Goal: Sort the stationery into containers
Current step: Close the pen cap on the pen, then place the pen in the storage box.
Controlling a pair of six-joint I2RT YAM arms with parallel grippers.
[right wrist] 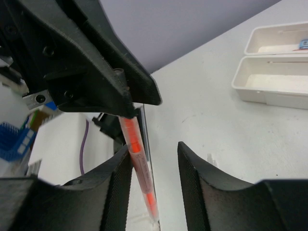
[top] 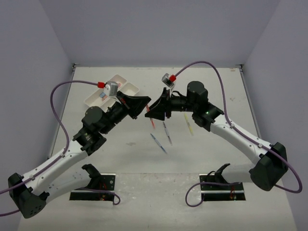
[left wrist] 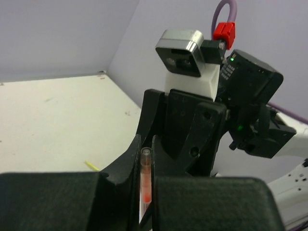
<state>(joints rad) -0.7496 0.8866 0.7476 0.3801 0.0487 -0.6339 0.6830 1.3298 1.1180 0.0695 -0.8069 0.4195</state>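
An orange-red pen [left wrist: 146, 178] with a clear barrel hangs in the air between both arms. My left gripper [left wrist: 146, 144] is shut on its upper end, the cap end showing between the fingers. In the right wrist view the pen [right wrist: 137, 159] leans against one finger of my right gripper [right wrist: 154, 159], which stands open with a gap on the other side. From above, the left gripper [top: 139, 107] and right gripper [top: 155, 111] meet over the table's middle. The pen's red tip [top: 152, 121] pokes out below them. Two white trays [top: 91, 98] [top: 134, 88] lie at the back left.
Two blue-grey pens [top: 158, 143] [top: 167, 132] and a thin yellow pen [top: 188, 123] lie on the table under the right arm. The near tray [right wrist: 269, 98] and far tray [right wrist: 252, 41] sit side by side; a small blue item [right wrist: 302, 44] lies in the far one.
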